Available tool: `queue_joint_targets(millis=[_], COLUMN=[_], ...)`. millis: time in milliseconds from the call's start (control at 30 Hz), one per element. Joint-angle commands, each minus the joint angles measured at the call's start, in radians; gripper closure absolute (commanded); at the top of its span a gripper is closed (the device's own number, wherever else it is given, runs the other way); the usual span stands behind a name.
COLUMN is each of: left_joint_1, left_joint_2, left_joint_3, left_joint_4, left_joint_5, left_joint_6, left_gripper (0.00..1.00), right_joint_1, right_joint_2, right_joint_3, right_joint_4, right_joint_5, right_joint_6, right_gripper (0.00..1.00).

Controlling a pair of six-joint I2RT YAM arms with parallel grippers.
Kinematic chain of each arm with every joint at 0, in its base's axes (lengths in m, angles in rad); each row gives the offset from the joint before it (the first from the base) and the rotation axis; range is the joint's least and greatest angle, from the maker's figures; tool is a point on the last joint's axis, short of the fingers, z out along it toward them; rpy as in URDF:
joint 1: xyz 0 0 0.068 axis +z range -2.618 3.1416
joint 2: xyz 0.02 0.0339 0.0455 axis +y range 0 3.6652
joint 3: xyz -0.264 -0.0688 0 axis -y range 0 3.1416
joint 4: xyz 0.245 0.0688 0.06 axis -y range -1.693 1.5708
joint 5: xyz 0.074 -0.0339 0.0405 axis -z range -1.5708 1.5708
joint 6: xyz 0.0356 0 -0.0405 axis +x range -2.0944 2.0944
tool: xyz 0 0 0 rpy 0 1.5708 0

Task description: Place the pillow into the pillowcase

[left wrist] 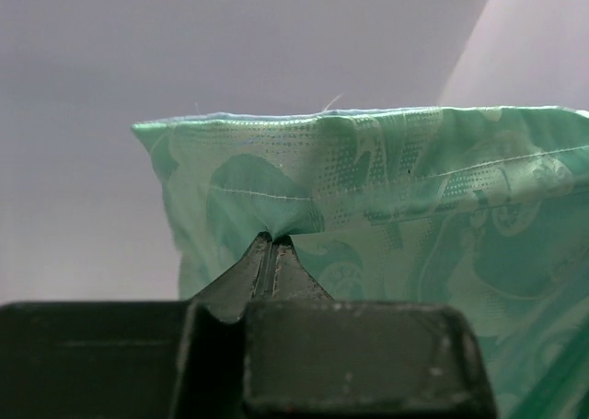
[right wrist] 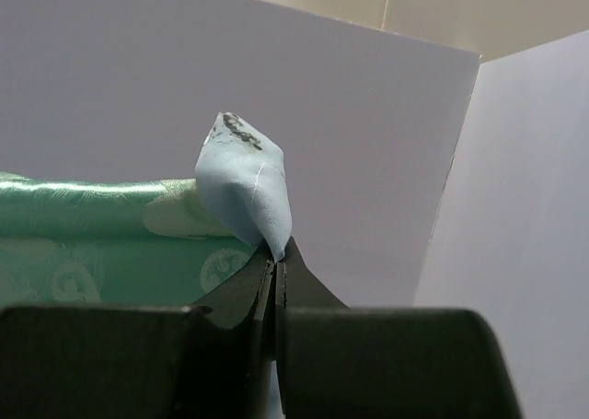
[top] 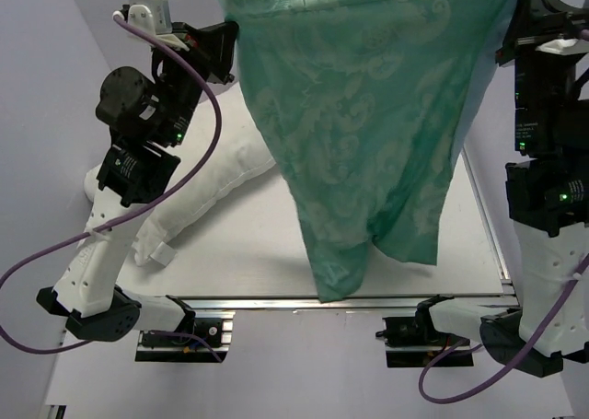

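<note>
On the left, the left end effector (top: 224,43) is raised high, its jaws pinched tight on one top corner of the pillowcase (top: 368,115), just under the stitched hem as the left wrist view shows it. Below that arm the pillow (top: 216,184) lies flat on the counter (top: 267,262), running diagonally toward the middle, with its far end passing behind the hanging cloth. The pillowcase hangs between the two arms like a banner. Its teal patterned face is toward the overhead camera, its top edge is stretched, and its lower end droops to a point near the counter's front edge. On the right, the right end effector (top: 525,18) is closed hard on the other top corner, where a fold of the plain light-blue reverse pokes up above the fingertips. I'd say the step in hand is lifting and spreading the case, with the pillow not yet inside. I can't tell whether each grip has one layer or both, so the mouth may be shut. The next move calls for opening that hemmed edge and bringing it down over the pillow's end.
</note>
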Motion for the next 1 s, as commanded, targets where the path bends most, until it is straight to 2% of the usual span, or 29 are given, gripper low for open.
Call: queue_joint_targets(millis=[0, 367, 667, 833, 967], left_joint_1=[0.022, 0.022, 0.022, 0.022, 0.022], left_joint_2=[-0.083, -0.218, -0.233, -0.160, 0.019], left_joint_3=[0.060, 0.074, 0.098, 0.011, 0.026], left_joint_4=[0.026, 0.026, 0.029, 0.048, 0.071], left_joint_5=[-0.106, 0.014, 0.068, -0.006, -0.122], left_joint_6=[0.047, 0.053, 0.035, 0.009, -0.010], left_gripper=[1.00, 1.00, 1.00, 1.00, 1.00], right_joint_1=[-0.016, -0.016, -0.016, -0.016, -0.016], right_joint_2=[-0.045, -0.146, -0.122, -0.041, 0.071], right_joint_3=[0.093, 0.098, 0.147, 0.055, -0.011], right_joint_4=[0.116, 0.137, 0.146, 0.188, 0.257], right_joint_5=[0.063, 0.026, 0.038, 0.138, 0.227], right_joint_6=[-0.037, -0.011, -0.032, -0.086, -0.173], right_gripper=[1.00, 1.00, 1.00, 1.00, 1.00])
